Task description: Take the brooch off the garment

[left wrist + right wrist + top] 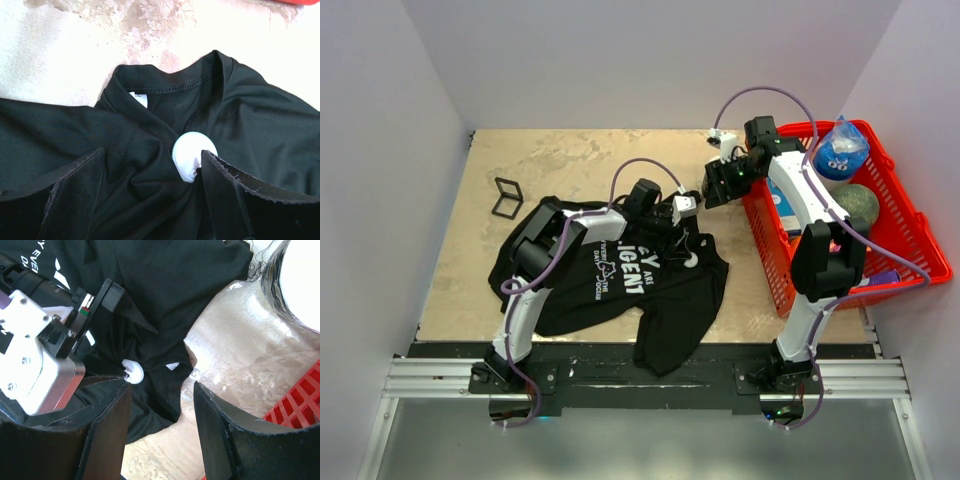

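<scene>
Now the left gripper [152, 160] is hanging tilted over the soft, crumpled black garment [260, 125], jaws spread wide, straddling a smooth round white brooch [191, 150], gripping nothing.

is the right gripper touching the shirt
Apart. In the top view the right gripper hangs beside the red basket, with bare table showing between it and the shirt.

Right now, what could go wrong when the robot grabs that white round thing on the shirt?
The left gripper straddles bunched cloth of the black T-shirt, so it may pinch fabric along with the white brooch. The right gripper is open and off the shirt, so the shirt might lift too.
</scene>
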